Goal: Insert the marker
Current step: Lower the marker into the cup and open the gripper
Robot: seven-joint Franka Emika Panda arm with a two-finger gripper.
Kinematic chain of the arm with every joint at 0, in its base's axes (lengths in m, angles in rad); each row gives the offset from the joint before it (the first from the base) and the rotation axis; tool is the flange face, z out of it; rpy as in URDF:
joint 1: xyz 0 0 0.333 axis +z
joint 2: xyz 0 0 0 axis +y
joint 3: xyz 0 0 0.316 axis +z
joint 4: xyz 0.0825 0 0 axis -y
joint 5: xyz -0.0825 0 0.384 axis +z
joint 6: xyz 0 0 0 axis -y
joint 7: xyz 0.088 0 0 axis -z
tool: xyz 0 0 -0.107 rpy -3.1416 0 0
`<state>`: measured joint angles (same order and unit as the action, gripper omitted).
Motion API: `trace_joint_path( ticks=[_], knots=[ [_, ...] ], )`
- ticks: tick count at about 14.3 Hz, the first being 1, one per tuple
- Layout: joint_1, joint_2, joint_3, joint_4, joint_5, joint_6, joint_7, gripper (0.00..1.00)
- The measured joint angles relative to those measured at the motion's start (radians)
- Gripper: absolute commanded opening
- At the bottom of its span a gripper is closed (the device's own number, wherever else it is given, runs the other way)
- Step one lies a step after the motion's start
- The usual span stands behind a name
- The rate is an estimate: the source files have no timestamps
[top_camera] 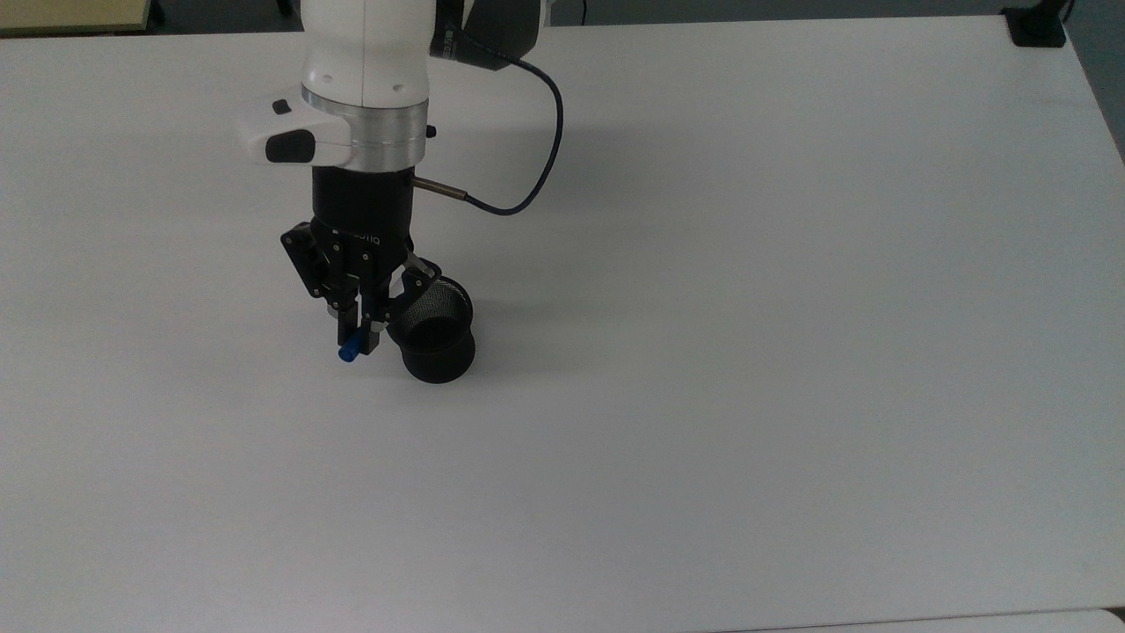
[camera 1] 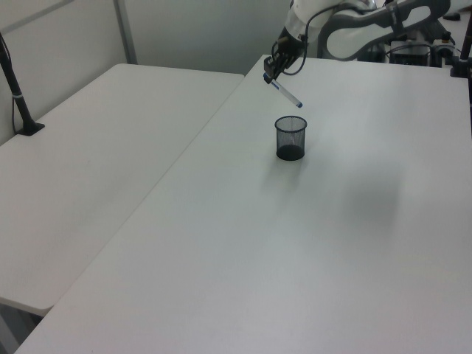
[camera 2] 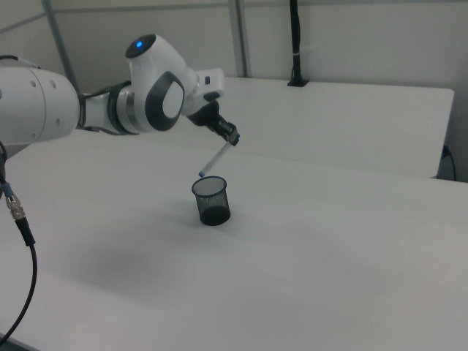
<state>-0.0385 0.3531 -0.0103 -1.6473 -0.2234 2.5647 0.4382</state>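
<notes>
My gripper (top_camera: 356, 330) is shut on the marker (top_camera: 349, 353), whose blue end pokes out below the fingers. In the top view it sits just left of the black mesh cup (top_camera: 437, 360), overlapping the cup's left rim. The left view has the gripper (camera 1: 273, 70) well above the table. There the white marker (camera 1: 286, 94) slants down from it, and its blue lower end hangs a little above the upright cup (camera 1: 290, 138). From the right view, the gripper (camera 2: 232, 139) holds the tilted marker (camera 2: 214, 160) with its tip just over the rim of the cup (camera 2: 211, 201).
The cup stands alone on a wide white table (top_camera: 747, 396). A dark cable (top_camera: 527, 176) loops from the wrist. A second white table (camera 1: 88, 162) adjoins, with a black post (camera 1: 15, 81) clamped to it. A black clamp (top_camera: 1037, 26) sits at the top view's far right corner.
</notes>
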Motion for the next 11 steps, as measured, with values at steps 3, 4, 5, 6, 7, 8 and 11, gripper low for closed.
trace_joint_path(
  ticks=[3,4,5,6,7,8,11],
  knots=[
    [0.003,0.015,0.002,-0.037,-0.031,0.028,-0.002,0.21],
    [0.004,0.022,0.003,-0.041,-0.036,0.032,-0.002,0.23],
    [0.005,0.029,0.004,-0.042,-0.037,0.033,-0.002,0.25],
    [0.006,0.035,0.006,-0.043,-0.038,0.033,-0.002,0.26],
    [0.007,0.041,0.007,-0.043,-0.039,0.035,-0.003,0.29],
    [0.008,0.046,0.008,-0.043,-0.039,0.039,-0.003,0.36],
    [0.010,0.051,0.008,-0.042,-0.040,0.040,-0.003,1.00]
  ],
)
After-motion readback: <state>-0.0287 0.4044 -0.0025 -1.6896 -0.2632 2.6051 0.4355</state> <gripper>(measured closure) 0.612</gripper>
